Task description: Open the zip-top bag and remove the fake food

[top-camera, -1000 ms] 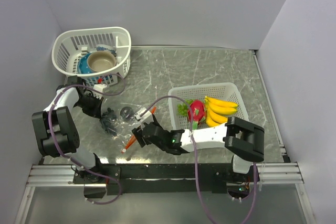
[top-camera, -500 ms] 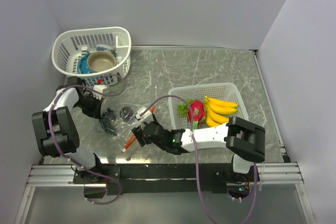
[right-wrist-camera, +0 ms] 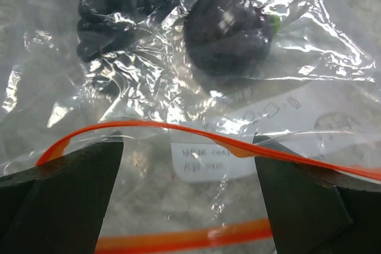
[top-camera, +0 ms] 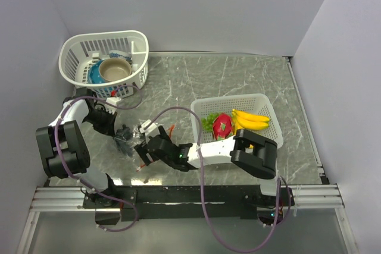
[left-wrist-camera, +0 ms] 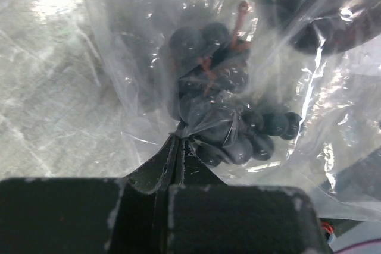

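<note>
The clear zip-top bag [top-camera: 134, 130] lies on the table between my two grippers, its orange-red zip strip [right-wrist-camera: 178, 128] parted. My left gripper [top-camera: 119, 137] is shut on a pinch of the bag's plastic [left-wrist-camera: 180, 130], next to a dark grape cluster [left-wrist-camera: 221, 117] inside. My right gripper [top-camera: 145, 147] is open, its fingers [right-wrist-camera: 59, 188] spread between the two zip strips [right-wrist-camera: 196, 236] in the bag's mouth. A dark round fruit [right-wrist-camera: 226, 31] and the grapes [right-wrist-camera: 110, 10] lie deeper in the bag. A banana bunch [top-camera: 251, 121], dragon fruit [top-camera: 223, 125] and green cluster [top-camera: 208, 122] lie in the right basket [top-camera: 262, 100].
A white mesh basket [top-camera: 138, 46] at the back left holds a tan bowl [top-camera: 114, 69] and a blue item [top-camera: 95, 74]. White walls enclose the table on three sides. The left arm's cable [top-camera: 128, 104] loops beside the left basket.
My right gripper has moved left, deeper into the bag's mouth and closer to the left gripper. The bag has bunched up toward the left. The left gripper has kept its hold.
</note>
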Controlling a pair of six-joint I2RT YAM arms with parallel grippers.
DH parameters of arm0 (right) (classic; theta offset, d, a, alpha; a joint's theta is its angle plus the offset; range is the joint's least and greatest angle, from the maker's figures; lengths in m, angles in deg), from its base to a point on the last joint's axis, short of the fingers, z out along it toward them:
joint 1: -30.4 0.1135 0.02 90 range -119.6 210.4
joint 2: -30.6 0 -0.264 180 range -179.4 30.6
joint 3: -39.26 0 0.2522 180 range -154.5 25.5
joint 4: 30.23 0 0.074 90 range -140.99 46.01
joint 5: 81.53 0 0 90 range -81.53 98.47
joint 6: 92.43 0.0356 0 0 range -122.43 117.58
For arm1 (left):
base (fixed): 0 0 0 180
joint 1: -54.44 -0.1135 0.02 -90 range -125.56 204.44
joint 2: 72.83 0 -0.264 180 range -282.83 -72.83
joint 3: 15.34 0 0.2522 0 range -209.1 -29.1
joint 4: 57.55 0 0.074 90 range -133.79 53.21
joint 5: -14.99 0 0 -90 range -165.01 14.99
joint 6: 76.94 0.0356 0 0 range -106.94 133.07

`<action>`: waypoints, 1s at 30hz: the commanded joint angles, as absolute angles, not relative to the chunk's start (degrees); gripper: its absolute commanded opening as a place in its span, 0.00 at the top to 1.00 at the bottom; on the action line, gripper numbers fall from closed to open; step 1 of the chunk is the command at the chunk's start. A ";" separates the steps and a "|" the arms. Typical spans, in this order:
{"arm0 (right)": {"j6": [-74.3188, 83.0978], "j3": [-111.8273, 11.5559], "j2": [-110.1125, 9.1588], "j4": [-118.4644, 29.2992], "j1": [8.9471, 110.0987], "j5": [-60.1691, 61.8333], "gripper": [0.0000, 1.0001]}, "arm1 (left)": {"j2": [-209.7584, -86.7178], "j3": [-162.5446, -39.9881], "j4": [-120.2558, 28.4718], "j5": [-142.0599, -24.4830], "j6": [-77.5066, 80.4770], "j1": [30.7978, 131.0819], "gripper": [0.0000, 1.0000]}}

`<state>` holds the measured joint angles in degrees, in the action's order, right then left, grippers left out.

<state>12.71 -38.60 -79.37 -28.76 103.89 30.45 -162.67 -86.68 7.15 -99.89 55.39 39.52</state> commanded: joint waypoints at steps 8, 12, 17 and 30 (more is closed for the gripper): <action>4.97 -44.90 -86.20 -17.73 101.41 37.39 0.00 | -161.86 -90.97 24.93 -106.74 71.06 39.41 0.99; 2.50 -42.88 -87.16 -10.95 101.15 33.97 0.00 | -163.09 -91.85 28.46 -106.04 74.50 39.50 0.99; 3.54 -44.20 -88.49 -8.66 101.06 28.09 0.00 | -165.55 -93.87 25.57 -106.82 71.70 39.67 0.99; 7.33 -41.48 -88.84 -5.85 104.49 20.07 0.00 | -174.52 -96.60 14.84 -106.65 62.02 52.23 0.98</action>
<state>6.11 -42.25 -87.94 -9.86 103.47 20.77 -172.53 -95.27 19.28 -104.75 64.57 47.65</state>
